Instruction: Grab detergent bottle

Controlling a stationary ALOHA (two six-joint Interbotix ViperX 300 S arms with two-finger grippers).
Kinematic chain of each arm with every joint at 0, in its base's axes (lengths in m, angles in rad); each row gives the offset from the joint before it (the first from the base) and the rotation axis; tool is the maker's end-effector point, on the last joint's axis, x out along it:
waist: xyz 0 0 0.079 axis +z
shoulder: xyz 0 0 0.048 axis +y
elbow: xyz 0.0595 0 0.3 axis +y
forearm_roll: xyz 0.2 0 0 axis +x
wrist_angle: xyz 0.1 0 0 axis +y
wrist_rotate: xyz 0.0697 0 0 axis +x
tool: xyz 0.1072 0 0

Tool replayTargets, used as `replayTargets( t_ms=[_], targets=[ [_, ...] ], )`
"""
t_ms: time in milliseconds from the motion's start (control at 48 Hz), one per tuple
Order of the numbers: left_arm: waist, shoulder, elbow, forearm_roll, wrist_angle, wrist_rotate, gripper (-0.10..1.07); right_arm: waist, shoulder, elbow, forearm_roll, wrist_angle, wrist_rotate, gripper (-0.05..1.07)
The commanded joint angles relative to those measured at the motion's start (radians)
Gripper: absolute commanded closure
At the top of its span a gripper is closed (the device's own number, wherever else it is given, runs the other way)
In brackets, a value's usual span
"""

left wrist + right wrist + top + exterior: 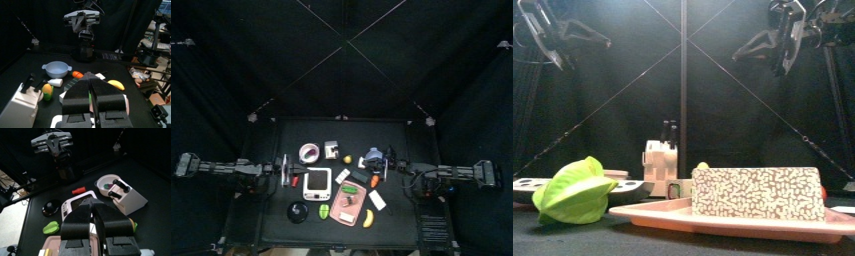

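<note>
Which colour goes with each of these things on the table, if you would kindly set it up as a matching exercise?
Things:
1 detergent bottle
2 tray
3 leafy toy vegetable
4 speckled block

Colours:
A green
B brown-and-cream
C white
D pink

Pairs: 1-C; 2-D; 3-A; 4-B

Detergent bottle right of ring; tray nearer front

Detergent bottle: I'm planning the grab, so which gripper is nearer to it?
Right. The right gripper hangs close beside the detergent bottle; the left gripper is farther off, beyond the white-pink device.
</note>
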Motion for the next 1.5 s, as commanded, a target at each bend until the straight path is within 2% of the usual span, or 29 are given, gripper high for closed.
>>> replayTargets(
  t_ms=[0,104,458,625,833,958,1042,1188,1479],
  targets=[
    [0.005,0.015,-0.017,0.002,-0.029,0.002,0.58,-0.015,-0.002,-0.041,0.011,0.077,0.0,1.0],
    [0.011,0.034,-0.015,0.002,-0.054,0.002,0.51,-0.029,0.005,-0.064,0.018,0.163,0.002,1.0],
    [0.014,0.06,-0.015,0.003,-0.094,0.002,0.51,-0.072,0.043,-0.13,0.067,0.431,0.015,1.0],
    [0.014,0.06,-0.015,0.0,-0.098,0.002,0.51,-0.071,0.063,-0.14,0.104,0.552,0.112,1.0],
    [0.02,0.06,-0.012,0.002,-0.097,0.002,0.51,-0.1,0.074,-0.155,0.005,0.575,0.276,1.0],
    [0.026,0.06,-0.012,0.0,-0.098,0.002,0.51,-0.117,0.1,-0.172,-0.1,0.611,0.353,0.98],
    [0.031,0.06,-0.012,0.0,-0.098,0.002,0.51,-0.118,0.129,-0.189,-0.183,0.643,0.37,0.93],
    [0.031,0.06,-0.009,0.0,-0.098,0.0,0.51,-0.123,0.195,-0.221,-0.261,0.676,0.371,0.8],
    [0.031,0.06,-0.009,0.0,-0.097,-0.002,0.51,-0.135,0.324,-0.25,-0.377,0.672,0.365,0.38]
  ],
)
